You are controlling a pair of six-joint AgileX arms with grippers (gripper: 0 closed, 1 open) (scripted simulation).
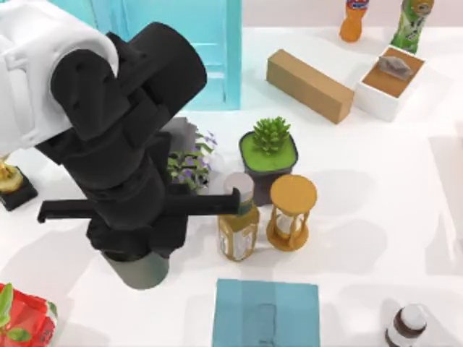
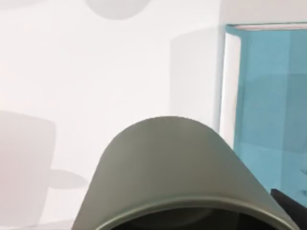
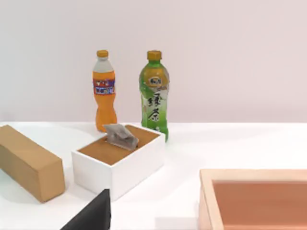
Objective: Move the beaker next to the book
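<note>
Left tool (image 1: 137, 249) over beaker (image 1: 141, 271), grip cannot tell; book (image 1: 266, 312) lies just right along surface, near front edge.

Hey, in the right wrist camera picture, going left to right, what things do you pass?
Brown cardboard box → orange soda bottle → white tissue box → green tea bottle → wooden tray.
</note>
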